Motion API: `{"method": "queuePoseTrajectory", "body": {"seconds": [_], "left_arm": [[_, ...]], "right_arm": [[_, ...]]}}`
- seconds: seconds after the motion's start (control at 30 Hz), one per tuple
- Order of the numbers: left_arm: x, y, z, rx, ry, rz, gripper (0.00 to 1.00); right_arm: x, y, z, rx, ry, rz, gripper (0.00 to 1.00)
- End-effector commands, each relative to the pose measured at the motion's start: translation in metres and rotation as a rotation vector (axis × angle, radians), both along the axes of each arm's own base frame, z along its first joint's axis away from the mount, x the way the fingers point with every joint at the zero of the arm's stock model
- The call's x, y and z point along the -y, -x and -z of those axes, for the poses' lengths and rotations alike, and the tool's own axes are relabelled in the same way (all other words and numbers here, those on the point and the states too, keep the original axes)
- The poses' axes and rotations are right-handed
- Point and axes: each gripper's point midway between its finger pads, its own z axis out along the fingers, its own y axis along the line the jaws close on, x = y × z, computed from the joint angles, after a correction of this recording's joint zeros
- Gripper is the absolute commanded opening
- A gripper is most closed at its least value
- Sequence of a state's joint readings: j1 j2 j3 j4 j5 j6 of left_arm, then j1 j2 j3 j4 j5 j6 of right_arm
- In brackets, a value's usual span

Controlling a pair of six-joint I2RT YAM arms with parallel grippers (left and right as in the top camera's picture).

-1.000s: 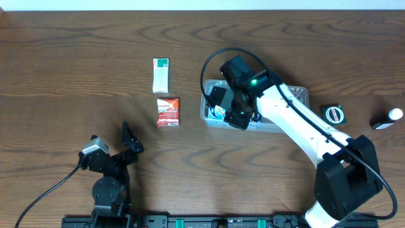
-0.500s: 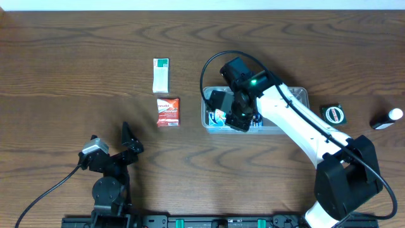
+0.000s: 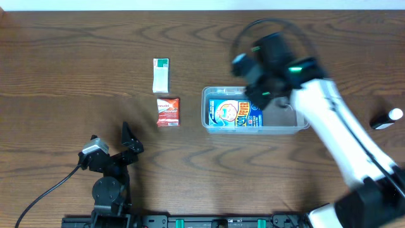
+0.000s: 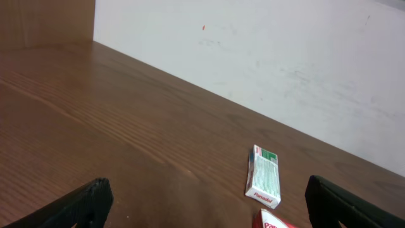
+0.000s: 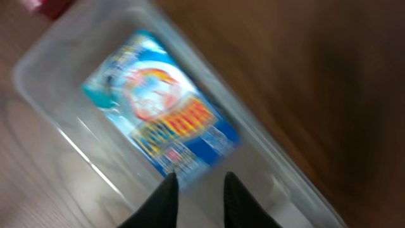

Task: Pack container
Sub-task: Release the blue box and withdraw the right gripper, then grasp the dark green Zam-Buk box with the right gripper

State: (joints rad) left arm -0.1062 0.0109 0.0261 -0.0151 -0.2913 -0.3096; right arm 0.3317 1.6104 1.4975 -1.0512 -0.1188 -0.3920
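Right gripper hovers over the container, fingers slightly parted, nothing held. Left gripper parked, jaws wide. Container sits at 3 o'clock of the table centre, long axis 9-to-3, mouth up. Blue packet lies flat in its 9 o'clock half. Judgement: clear the rim vertically before swinging toward 3 o'clock, where dark green box and black bottle lie.
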Motion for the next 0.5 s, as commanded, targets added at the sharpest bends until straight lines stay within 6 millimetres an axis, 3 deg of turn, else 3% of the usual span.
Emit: {"method": "queuePoseTrajectory", "body": {"seconds": [0.0,0.1,0.13,0.17,0.3,0.47], "left_arm": [[-0.003,0.001,0.017,-0.053,-0.022,-0.012,0.98],[-0.003,0.001,0.017,-0.053,-0.022,-0.012,0.98],[-0.003,0.001,0.017,-0.053,-0.022,-0.012,0.98],[-0.003,0.001,0.017,-0.053,-0.022,-0.012,0.98],[-0.003,0.001,0.017,-0.053,-0.022,-0.012,0.98],[-0.003,0.001,0.017,-0.053,-0.022,-0.012,0.98]], "right_arm": [[0.051,-0.003,-0.035,0.058,-0.023,0.176,0.35],[0.096,0.006,-0.034,0.012,-0.001,0.291,0.82],[0.111,0.010,-0.030,-0.013,0.009,0.320,0.94],[0.121,0.011,-0.026,-0.031,0.012,0.351,0.99],[0.159,0.011,-0.003,-0.078,0.020,0.453,0.99],[0.191,0.002,0.036,-0.112,0.019,0.542,0.99]]}}
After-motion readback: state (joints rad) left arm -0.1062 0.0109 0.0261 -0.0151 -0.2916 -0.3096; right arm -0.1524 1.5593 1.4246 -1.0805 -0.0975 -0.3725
